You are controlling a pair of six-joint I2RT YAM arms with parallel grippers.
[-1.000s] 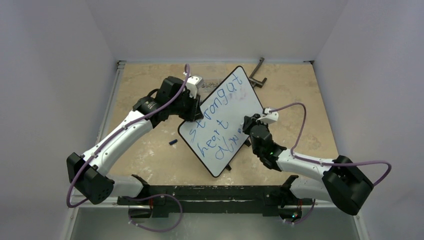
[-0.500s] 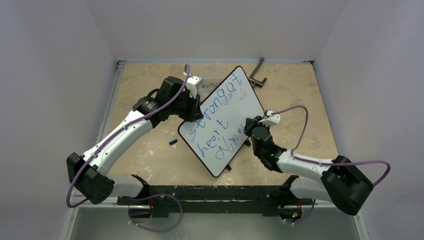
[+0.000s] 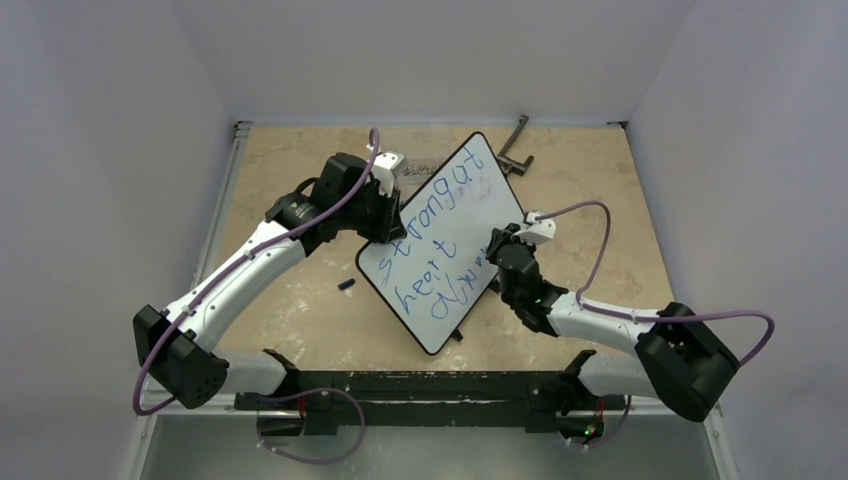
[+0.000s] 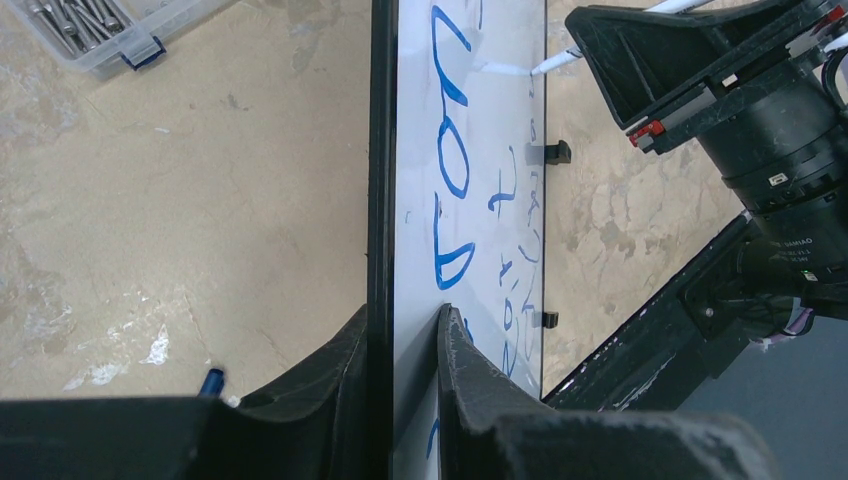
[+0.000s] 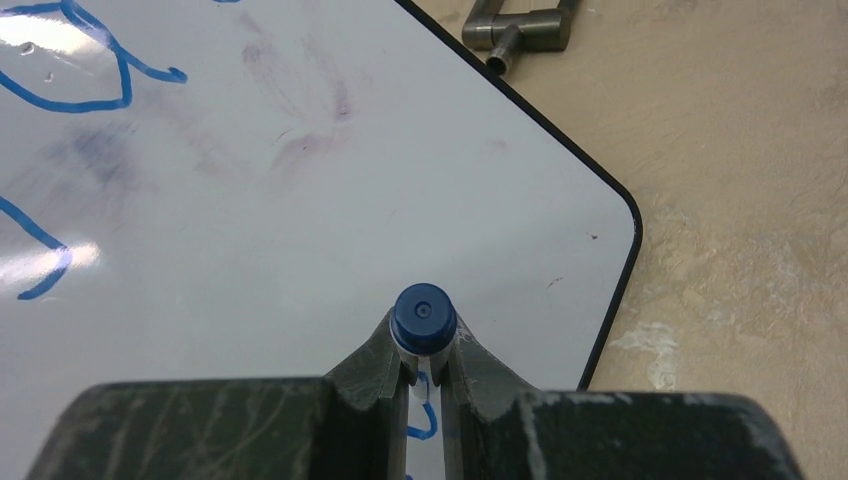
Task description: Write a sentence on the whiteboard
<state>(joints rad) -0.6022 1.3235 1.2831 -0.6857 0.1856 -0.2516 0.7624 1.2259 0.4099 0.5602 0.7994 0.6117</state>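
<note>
The whiteboard (image 3: 497,205) stands tilted on the table, with the sentence (image 3: 425,225) in blue marker across it in three rows. My left gripper (image 3: 384,226) is shut on the board's left edge; in the left wrist view its fingers (image 4: 455,355) pinch the black frame and white face (image 4: 480,150). My right gripper (image 3: 497,250) hovers at the end of the lowest row, shut on a blue marker (image 5: 424,316). The marker's blue end faces the right wrist camera and its tip (image 4: 555,62) touches the board (image 5: 300,200).
A small blue cap (image 3: 346,285) lies on the table left of the board. A clear box of metal parts (image 4: 100,30) sits behind the left gripper. A metal bracket (image 3: 515,145) lies at the back right. A faint purple smudge (image 5: 300,120) marks the board. Grey walls enclose the table.
My right gripper with the marker dipped slightly down the board, then came back up and left at the end of the lowest row. The left arm and the board have not moved.
</note>
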